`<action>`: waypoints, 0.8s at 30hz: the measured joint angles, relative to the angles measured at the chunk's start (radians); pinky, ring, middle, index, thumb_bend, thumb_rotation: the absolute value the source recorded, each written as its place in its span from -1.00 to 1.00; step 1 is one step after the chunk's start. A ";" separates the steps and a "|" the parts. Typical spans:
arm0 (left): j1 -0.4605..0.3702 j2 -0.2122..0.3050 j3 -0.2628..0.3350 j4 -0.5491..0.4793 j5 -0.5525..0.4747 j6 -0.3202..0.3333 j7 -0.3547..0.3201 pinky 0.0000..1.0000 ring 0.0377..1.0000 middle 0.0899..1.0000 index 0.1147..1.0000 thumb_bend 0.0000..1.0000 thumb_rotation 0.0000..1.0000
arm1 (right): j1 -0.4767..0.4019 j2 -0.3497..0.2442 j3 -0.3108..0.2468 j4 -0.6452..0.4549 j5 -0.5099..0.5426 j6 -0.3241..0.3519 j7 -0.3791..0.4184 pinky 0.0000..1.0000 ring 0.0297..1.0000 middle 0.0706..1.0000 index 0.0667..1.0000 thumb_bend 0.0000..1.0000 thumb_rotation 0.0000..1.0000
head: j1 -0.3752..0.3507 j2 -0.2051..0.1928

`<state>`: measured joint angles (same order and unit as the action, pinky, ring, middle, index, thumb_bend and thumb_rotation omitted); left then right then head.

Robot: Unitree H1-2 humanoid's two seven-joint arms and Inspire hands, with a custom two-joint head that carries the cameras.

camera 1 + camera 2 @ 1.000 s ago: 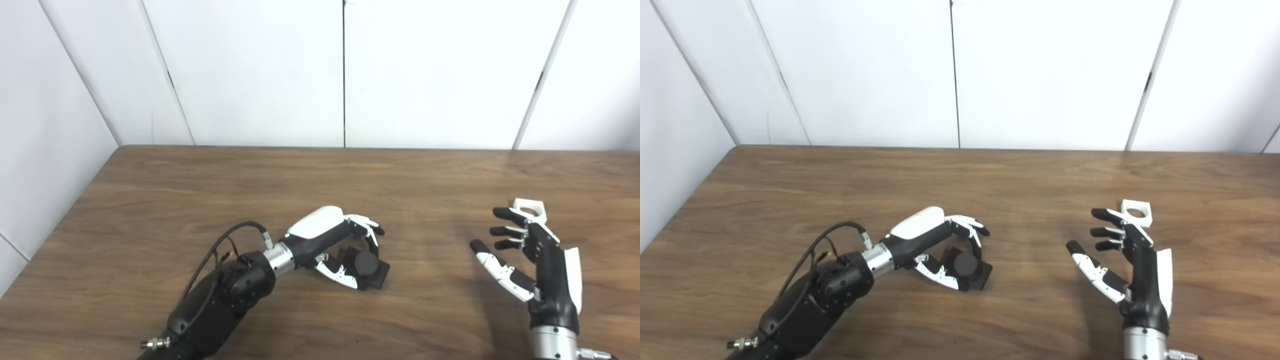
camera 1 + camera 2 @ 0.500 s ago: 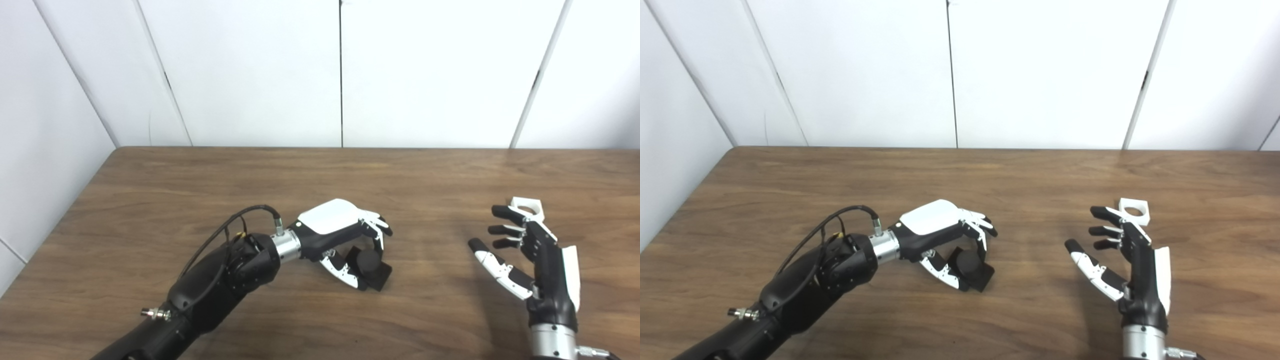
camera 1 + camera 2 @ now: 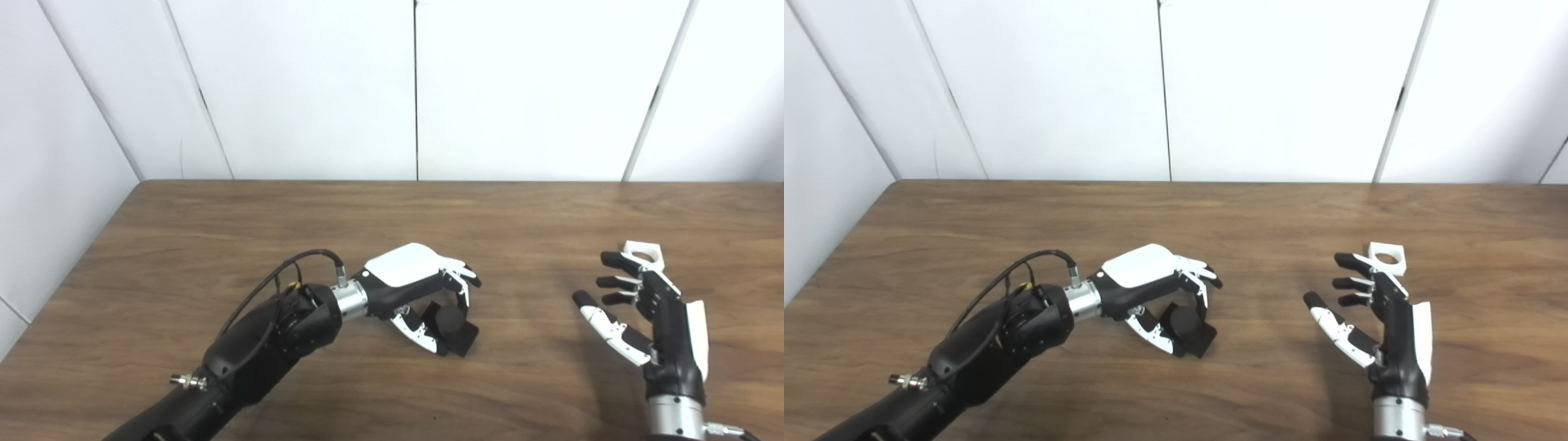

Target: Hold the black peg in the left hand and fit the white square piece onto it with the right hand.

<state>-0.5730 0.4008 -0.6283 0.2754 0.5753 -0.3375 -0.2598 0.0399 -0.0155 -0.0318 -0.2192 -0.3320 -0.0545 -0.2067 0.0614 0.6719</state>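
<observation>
Wooden surface, white panels behind. Left hand curled around black peg, apparently grasping. Right hand spread, empty; white square piece at its 12 o'clock. Next: pick it.

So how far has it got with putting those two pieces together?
It has barely started. The left hand has its fingers curled around the black peg, which still seems to rest on the table; whether the grip is firm I cannot tell. The right hand is open and holds nothing. The white square piece lies just beyond its fingertips. Picking that up and fitting it on the peg remain.
</observation>
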 measured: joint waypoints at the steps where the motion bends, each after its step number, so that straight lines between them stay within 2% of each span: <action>1: 0.001 0.007 0.000 0.006 0.000 0.002 -0.016 0.80 0.84 0.75 0.20 0.71 -0.56 | 0.000 0.000 0.000 -0.009 0.001 0.000 0.000 0.03 0.23 0.43 0.33 0.04 -0.50 | 0.000 0.000; 4: 0.006 0.003 0.007 0.027 -0.013 -0.003 -0.016 0.78 0.83 0.75 0.17 0.72 -0.59 | -0.001 0.000 -0.001 -0.022 0.002 0.001 0.000 0.03 0.24 0.44 0.34 0.03 -0.53 | -0.021 0.006; 7: 0.004 -0.010 0.025 0.081 -0.048 -0.035 -0.010 0.74 0.81 0.73 0.10 0.73 -0.64 | -0.001 -0.001 -0.003 -0.031 0.009 0.005 0.006 0.02 0.24 0.45 0.34 -0.01 -0.59 | -0.026 0.008; 11: 0.006 -0.031 0.055 0.143 -0.096 -0.073 0.009 0.68 0.81 0.73 0.05 0.73 -0.65 | -0.002 -0.005 -0.007 -0.052 0.004 0.008 0.009 0.07 0.24 0.44 0.34 0.02 -0.49 | -0.037 0.011; 15: 0.004 -0.045 0.074 0.178 -0.132 -0.084 0.014 0.62 0.80 0.74 0.04 0.72 -0.68 | -0.008 -0.012 -0.016 -0.057 -0.011 0.021 0.016 0.02 0.24 0.42 0.33 0.05 -0.47 | -0.054 0.014; 24: -0.001 -0.051 0.085 0.196 -0.138 -0.090 0.016 0.64 0.81 0.74 0.02 0.73 -0.71 | -0.074 -0.132 -0.070 -0.104 -0.030 0.069 0.060 0.04 0.26 0.40 0.32 0.09 -0.50 | -0.063 0.015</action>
<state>-0.5743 0.3502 -0.5431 0.4719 0.4376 -0.4277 -0.2442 -0.0341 -0.1479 -0.1015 -0.3233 -0.3619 0.0144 -0.1467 -0.0015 0.6872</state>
